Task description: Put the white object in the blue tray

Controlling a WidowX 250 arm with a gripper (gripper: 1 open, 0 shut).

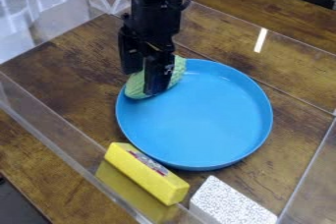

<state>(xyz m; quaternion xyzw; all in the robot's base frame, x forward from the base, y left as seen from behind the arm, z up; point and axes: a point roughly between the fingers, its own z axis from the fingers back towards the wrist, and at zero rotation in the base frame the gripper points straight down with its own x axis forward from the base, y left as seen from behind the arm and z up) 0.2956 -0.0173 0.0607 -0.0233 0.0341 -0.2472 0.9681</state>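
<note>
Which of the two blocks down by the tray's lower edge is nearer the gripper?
The yellow block; the speckled white block lies farther off, to its right in the picture.

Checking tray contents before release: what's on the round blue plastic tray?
A pale green rounded object sits at the far-left edge of the round blue plastic tray; the black gripper hides part of it.

- so the tray point(197, 125) sits on the table point(296, 71)
- some lumpy thing point(176, 72) at the tray's back left part
- block point(147, 174) just in front of the tray, leftish
- box point(233, 201) in front too, right of the block
</note>
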